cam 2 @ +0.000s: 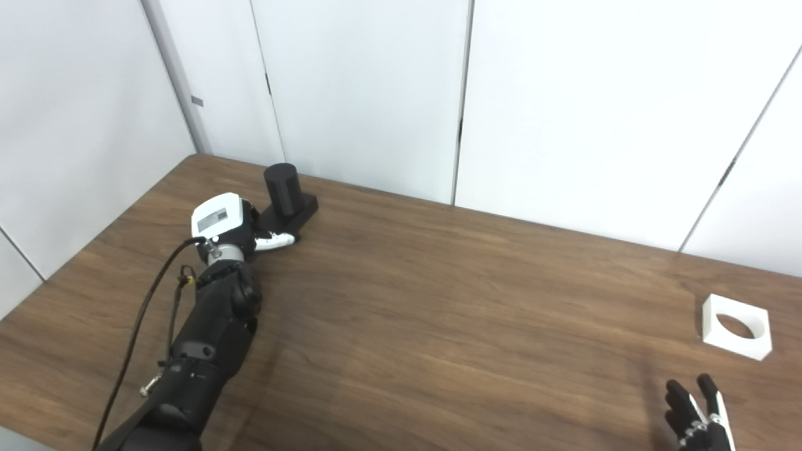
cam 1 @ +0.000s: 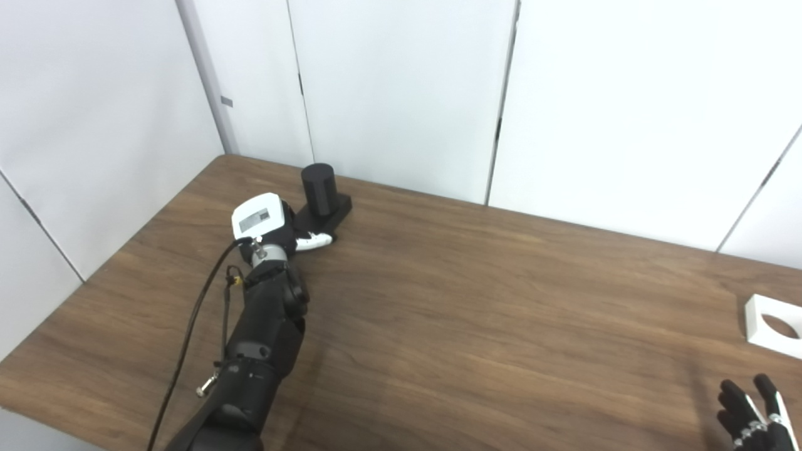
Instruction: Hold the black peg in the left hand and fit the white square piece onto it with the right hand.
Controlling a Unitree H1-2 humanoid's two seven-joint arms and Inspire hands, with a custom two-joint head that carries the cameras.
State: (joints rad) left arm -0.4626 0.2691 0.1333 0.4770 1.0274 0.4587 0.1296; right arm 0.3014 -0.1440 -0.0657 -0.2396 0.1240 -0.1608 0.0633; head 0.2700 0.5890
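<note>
At the near right edge of the wooden table [cam 2: 438, 313], the right hand [cam 2: 698, 416] shows only spread fingertips, holding nothing. Just beyond it lies the white square piece [cam 2: 737, 326]. Far across the table to the left, the left hand [cam 2: 241, 228] touches the black peg [cam 2: 285, 194] base; its grip cannot be told.

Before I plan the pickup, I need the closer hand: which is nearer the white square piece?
Right. The right hand hovers just in front of the white square piece, not touching it. The left hand is far across the table, at the black peg.
</note>
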